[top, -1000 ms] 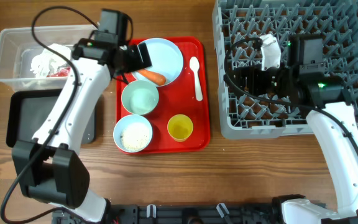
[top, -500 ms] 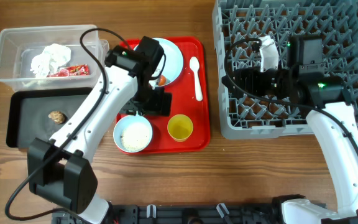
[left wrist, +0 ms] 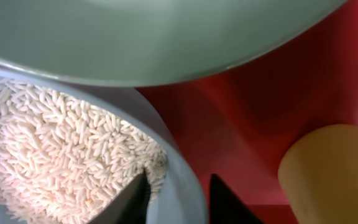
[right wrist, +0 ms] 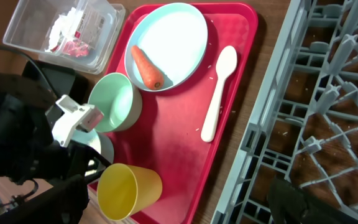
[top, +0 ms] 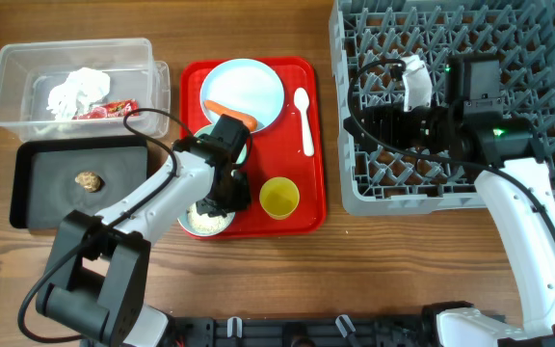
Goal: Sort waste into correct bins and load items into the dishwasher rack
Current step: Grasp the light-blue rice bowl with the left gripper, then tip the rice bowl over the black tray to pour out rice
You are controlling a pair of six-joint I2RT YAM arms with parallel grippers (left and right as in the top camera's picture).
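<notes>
Left gripper [left wrist: 178, 198] straddles the rim of the rice bowl [top: 194, 223], jaws narrowly apart. Paper [top: 77, 89], wrapper [top: 110, 111] and brown lump [top: 88, 180] are binned; carrot [top: 229, 112] and rice [left wrist: 55, 143] remain, and the rack [top: 538, 29] holds nothing yet.

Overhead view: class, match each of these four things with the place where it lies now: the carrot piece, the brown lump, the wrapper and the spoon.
Things:
1. carrot piece
2. brown lump
3. wrapper
4. spoon

Places:
A. in the black tray
B. in the clear tub
C. on the pale blue plate
D. straight on the red tray

Pairs: 1-C, 2-A, 3-B, 4-D
</notes>
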